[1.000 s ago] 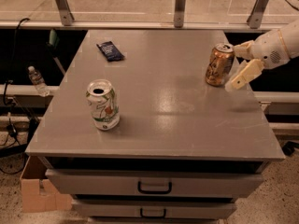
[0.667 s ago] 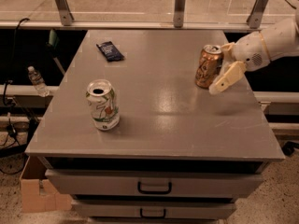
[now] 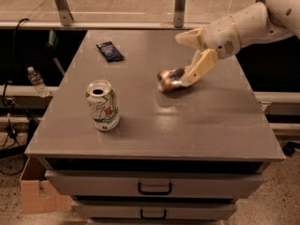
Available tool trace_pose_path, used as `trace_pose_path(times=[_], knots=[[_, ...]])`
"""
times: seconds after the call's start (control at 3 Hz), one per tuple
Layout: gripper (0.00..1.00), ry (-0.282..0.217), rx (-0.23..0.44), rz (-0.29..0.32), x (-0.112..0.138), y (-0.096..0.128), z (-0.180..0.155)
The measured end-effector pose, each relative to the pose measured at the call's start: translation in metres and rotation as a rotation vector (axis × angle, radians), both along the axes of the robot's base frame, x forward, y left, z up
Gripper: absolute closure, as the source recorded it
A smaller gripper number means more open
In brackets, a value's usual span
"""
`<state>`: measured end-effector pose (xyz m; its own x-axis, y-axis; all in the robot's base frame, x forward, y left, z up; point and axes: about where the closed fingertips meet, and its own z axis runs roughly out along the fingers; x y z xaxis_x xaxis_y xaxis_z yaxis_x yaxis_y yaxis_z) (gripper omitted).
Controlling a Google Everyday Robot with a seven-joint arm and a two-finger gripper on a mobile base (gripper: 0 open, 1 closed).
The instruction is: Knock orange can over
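Note:
The orange can (image 3: pixel 169 80) lies tipped on its side near the middle of the grey table (image 3: pixel 206 125), its silver top facing left. My gripper (image 3: pixel 183 60) reaches in from the right, just above and right of the can. It is open and holds nothing. The lower finger (image 3: pixel 199 68) touches the can's right end, and the upper finger (image 3: pixel 190 36) is spread away toward the back.
A white can with green and red markings (image 3: pixel 103 105) stands upright at the front left. A dark blue packet (image 3: pixel 110 51) lies at the back left. A water bottle (image 3: pixel 36 81) and a cardboard box (image 3: pixel 35 191) sit off the table's left side. Drawers (image 3: pixel 154 188) are below the front edge.
The gripper swept left across the table and pushed the orange can, which went from upright near the right edge to lying on its side near the middle.

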<state>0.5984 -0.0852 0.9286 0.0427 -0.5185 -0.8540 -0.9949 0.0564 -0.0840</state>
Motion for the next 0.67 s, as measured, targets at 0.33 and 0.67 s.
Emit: trace_pose_path(times=[0.33,0.67], knots=[[0.0,-0.029,0.014,0.046,-0.002,0.022,0.014],[0.0,-0.044,0.007,0.001,0.009,0.006,0.017]])
